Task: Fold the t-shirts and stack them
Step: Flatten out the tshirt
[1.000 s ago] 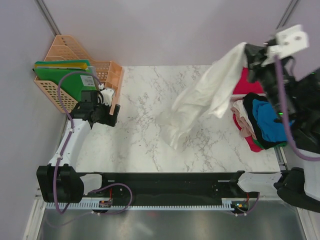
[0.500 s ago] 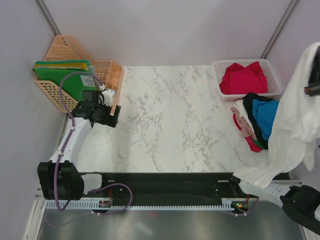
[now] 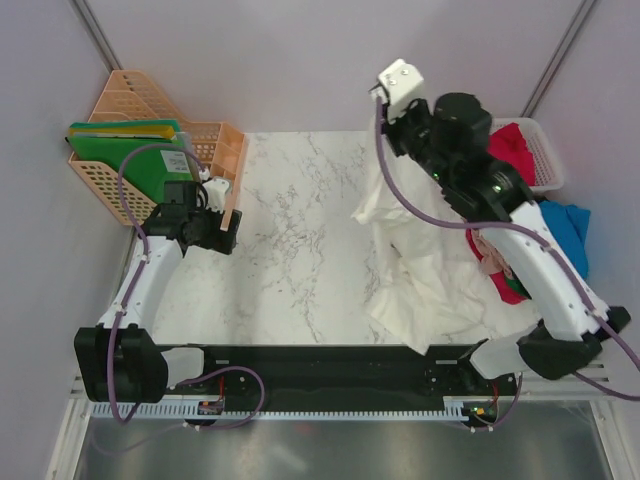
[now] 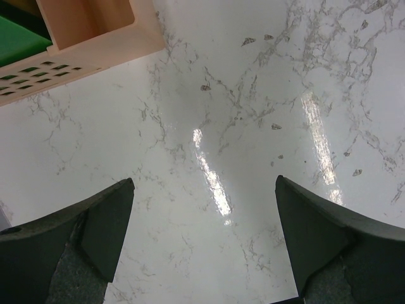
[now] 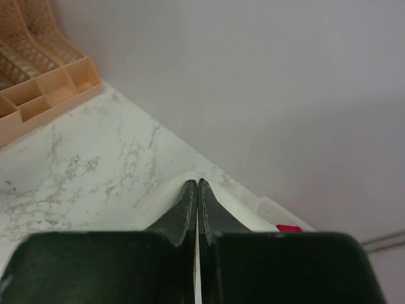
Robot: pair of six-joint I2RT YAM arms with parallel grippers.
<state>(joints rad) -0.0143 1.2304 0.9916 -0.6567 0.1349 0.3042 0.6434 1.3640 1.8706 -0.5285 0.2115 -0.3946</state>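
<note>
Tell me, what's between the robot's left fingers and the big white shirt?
Only bare marble table lies between the left fingers and the white t-shirt, seen from the top camera.

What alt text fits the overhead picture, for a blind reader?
A robot's right arm reaches over a marble table, holding up a white t-shirt that trails crumpled onto it. Coloured shirts lie piled at right; the left arm sits by a peach basket.
</note>
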